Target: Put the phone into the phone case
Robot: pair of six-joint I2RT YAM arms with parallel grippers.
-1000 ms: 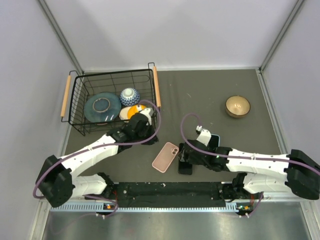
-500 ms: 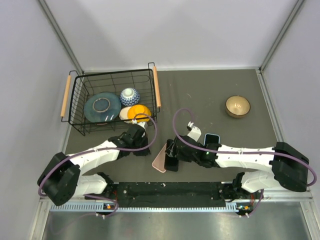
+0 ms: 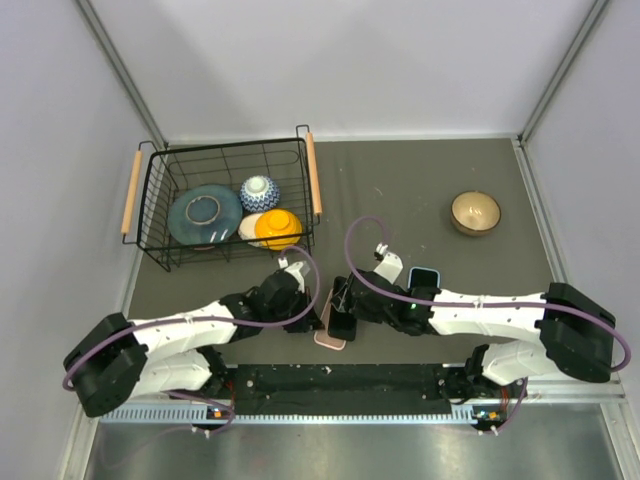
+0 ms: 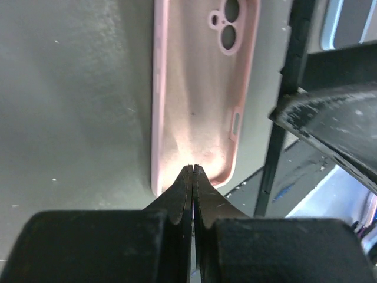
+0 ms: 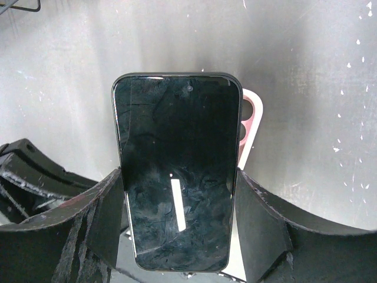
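The pink phone case (image 4: pixel 197 88) lies open side up on the dark mat, its camera cut-outs at the far end. My left gripper (image 4: pixel 193 168) is shut, with its tips over the case's near short end; I cannot tell if they touch it. My right gripper (image 5: pixel 177 200) grips the phone (image 5: pixel 177 171), black screen facing the camera, held just above the case (image 5: pixel 250 118), which peeks out at its right. In the top view both grippers meet at the case (image 3: pixel 330 338): the left gripper (image 3: pixel 310 314) on its left, the right gripper (image 3: pixel 343 320) with the phone (image 3: pixel 343 325) over it.
A black-faced slab with a light blue rim (image 3: pixel 424 277) lies right of the right wrist. A wire basket (image 3: pixel 150 200) with dishes stands at the back left. A tan bowl (image 3: pixel 475 212) sits at the back right. The arms' base rail runs just below the case.
My right gripper has carried the phone left, over the case. My left gripper has come down from beside the basket to the case's end. The case is now mostly hidden.
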